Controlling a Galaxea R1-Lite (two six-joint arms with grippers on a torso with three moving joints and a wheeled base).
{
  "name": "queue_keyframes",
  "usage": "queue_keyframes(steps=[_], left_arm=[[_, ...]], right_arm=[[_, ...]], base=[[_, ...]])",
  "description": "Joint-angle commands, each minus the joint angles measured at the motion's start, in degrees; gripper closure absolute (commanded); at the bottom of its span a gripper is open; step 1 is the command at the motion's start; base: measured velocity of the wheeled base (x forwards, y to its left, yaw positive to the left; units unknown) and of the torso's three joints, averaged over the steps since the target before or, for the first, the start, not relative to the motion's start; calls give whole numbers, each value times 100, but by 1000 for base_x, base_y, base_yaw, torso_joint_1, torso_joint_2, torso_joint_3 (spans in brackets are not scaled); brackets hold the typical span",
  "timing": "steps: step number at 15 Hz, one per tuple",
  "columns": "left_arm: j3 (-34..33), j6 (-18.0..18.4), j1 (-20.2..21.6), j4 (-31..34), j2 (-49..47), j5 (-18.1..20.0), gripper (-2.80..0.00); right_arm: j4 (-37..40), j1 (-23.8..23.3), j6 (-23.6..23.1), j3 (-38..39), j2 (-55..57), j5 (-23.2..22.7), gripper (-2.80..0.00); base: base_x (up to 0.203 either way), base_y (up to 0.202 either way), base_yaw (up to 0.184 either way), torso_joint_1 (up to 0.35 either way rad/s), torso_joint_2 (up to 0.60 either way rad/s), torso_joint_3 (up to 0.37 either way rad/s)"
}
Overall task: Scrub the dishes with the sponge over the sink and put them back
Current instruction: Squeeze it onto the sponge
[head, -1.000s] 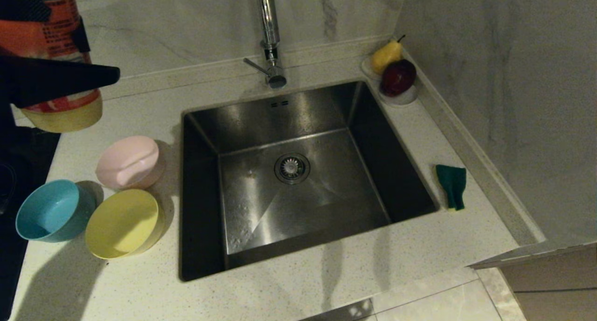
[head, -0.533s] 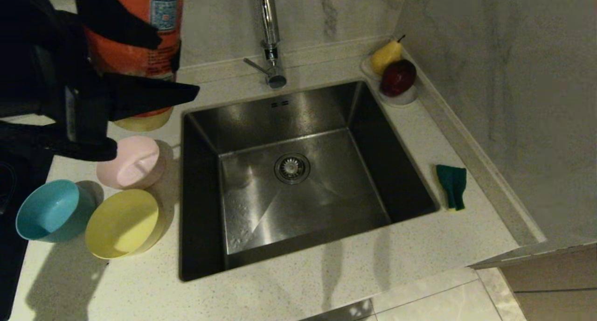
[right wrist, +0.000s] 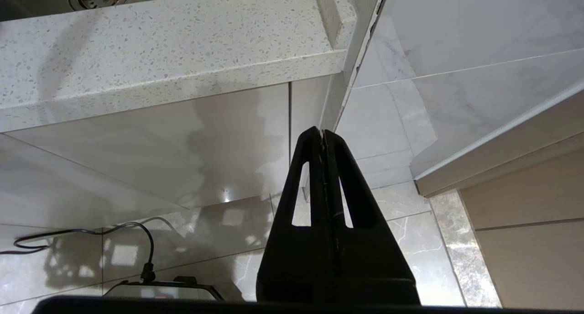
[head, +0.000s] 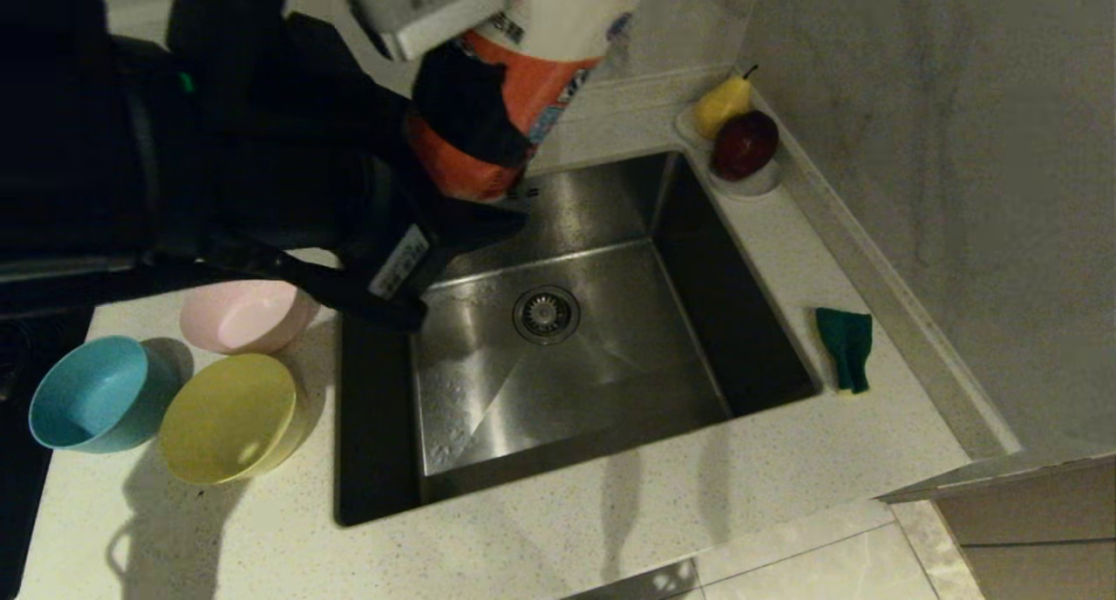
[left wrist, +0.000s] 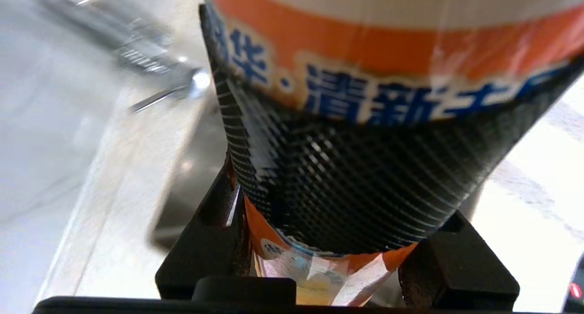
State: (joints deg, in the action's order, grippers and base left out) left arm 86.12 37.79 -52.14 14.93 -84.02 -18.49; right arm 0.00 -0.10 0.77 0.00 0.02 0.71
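Overhead, speckled pale countertop (head: pixel 567 530) rings the steel sink (head: pixel 575 382), marble wall (head: pixel 915 103) behind.

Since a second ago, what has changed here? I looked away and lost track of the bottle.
The left gripper, closed on the orange-labelled plastic detergent bottle, has carried it from the counter's far left corner rightward to above the stainless steel sink, tipping it over. The pink bowl, yellow bowl, blue bowl and green-faced sponge have not moved. The right gripper stays shut, parked below the counter.
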Motion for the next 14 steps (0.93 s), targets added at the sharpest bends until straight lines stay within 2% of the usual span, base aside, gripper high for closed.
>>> queue_keyframes(steps=[1, 3, 6, 10, 14], left_arm=[[21, 33, -134, 10, -449, -23, 0], [61, 31, -235, -30, -703, -80, 0], [90, 18, -525, -189, -1085, -449, 0], [222, 11, -549, -266, -1740, -544, 0], [400, 25, -556, -315, -2245, -844, 0]], right_arm=[[0, 1, 2, 0, -2, 0, 0], [0, 1, 2, 0, 6, 0, 0], [0, 1, 2, 0, 0, 0, 0], [0, 1, 2, 0, 4, 0, 0], [0, 1, 2, 0, 6, 0, 0]], base=[[0, 0, 0, 0, 0, 0], [0, 0, 0, 0, 0, 0], [0, 0, 0, 0, 0, 0], [0, 0, 0, 0, 0, 0], [0, 0, 0, 0, 0, 0]])
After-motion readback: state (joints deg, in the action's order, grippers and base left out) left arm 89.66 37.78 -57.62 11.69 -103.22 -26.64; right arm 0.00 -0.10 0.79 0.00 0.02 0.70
